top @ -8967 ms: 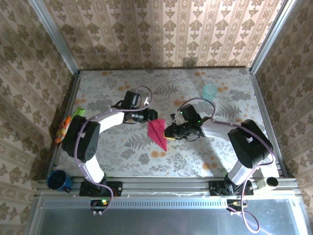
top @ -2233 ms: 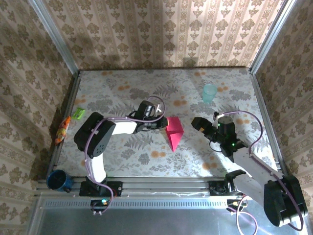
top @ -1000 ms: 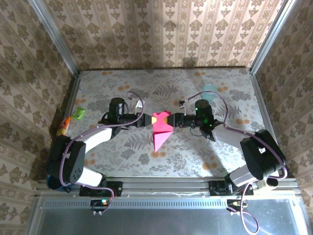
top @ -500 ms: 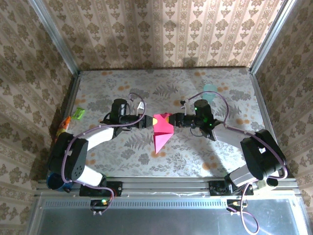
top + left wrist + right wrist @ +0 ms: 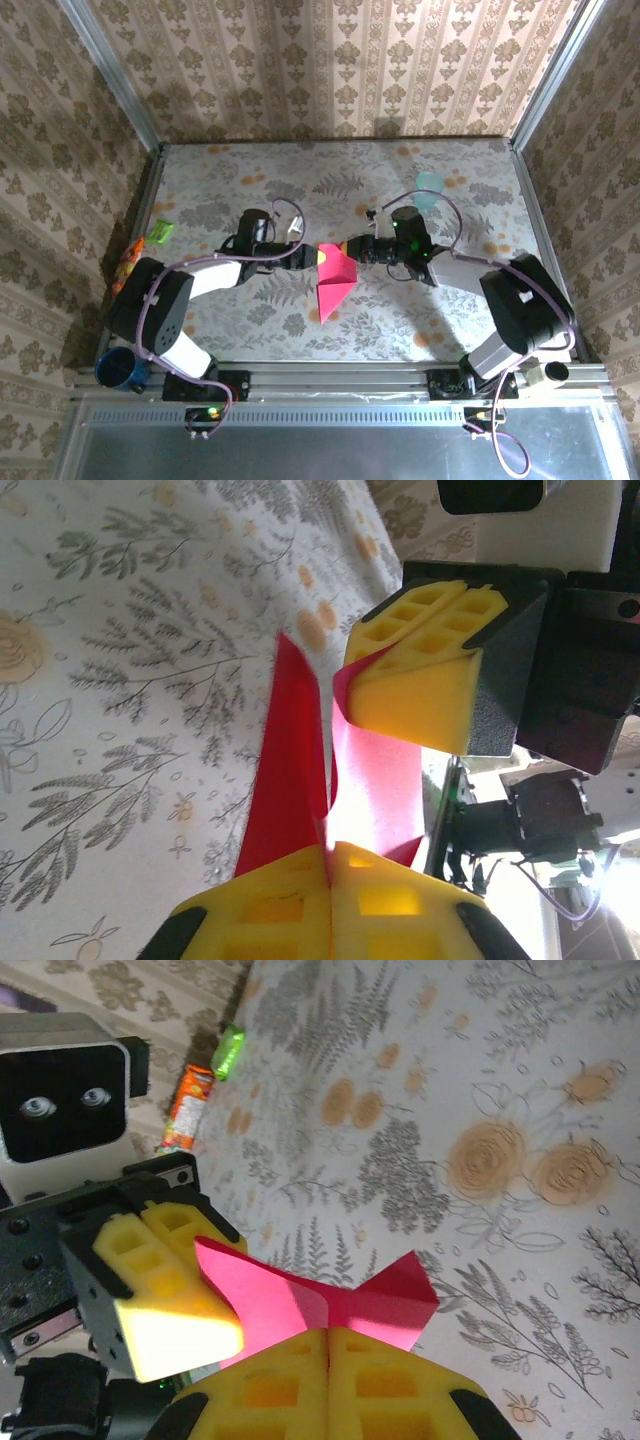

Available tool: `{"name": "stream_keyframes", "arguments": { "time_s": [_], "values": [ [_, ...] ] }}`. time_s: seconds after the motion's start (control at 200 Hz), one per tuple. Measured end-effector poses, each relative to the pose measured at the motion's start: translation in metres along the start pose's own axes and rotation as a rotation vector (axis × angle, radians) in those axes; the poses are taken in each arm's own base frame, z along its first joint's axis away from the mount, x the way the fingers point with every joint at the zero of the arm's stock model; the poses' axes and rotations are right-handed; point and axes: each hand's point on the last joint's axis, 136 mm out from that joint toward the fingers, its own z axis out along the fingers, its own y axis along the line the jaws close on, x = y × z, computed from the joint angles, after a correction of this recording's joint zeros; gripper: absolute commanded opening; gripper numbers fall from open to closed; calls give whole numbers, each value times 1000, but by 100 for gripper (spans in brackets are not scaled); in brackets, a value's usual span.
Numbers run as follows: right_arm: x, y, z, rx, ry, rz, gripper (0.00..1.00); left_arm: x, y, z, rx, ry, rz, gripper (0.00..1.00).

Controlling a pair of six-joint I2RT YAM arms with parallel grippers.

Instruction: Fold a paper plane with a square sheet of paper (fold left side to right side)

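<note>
centre of the top frame: paper plane [image 5: 334, 278] held between the two arms over the worktop [image 5: 230, 190], its point hanging toward the lower edge; whether the tip touches the surface cannot be told; left gripper [image 5: 311, 257] is set at its upper left edge, right gripper [image 5: 351, 247] at its upper right edge; both sets of jaws are pressed together, a red flap clamped in each; in the left wrist frame the paper is seen running into the closed seam at bottom centre, and the other arm's yellow pads [image 5: 420, 695] are pinched on the far flap at upper right.

step judged: the two flaps are to be drawn together about the centre crease; the grips should be brought level and moved evenly, so that edges are matched before any crease is pressed; outward pull is to be avoided, since thin paper may tear or slip from the pads; the crease is best set flat against the worktop.
</note>
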Motion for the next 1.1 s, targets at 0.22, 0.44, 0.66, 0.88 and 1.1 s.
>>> {"name": "stream_keyframes", "arguments": {
  "time_s": [0.22, 0.44, 0.66, 0.88, 1.1],
  "values": [
    [19, -34, 12, 88, 54, 72, 0, 13, 26, 5, -60, 7, -47, 36],
    [22, -44, 11, 142, 70, 106, 0, 9, 26, -9, -166, -26, 11, 51],
    [7, -44, 13, 199, 59, 161, 0, 21, -26, 0, -286, 44, 239, 58],
    [9, -55, 14, 272, 81, 256, 0, 67, -52, 32, -430, 231, 409, 61],
    [15, -64, 13, 322, 99, 336, 0, 99, -35, 59, -650, 405, 504, 61]
  ]
}}
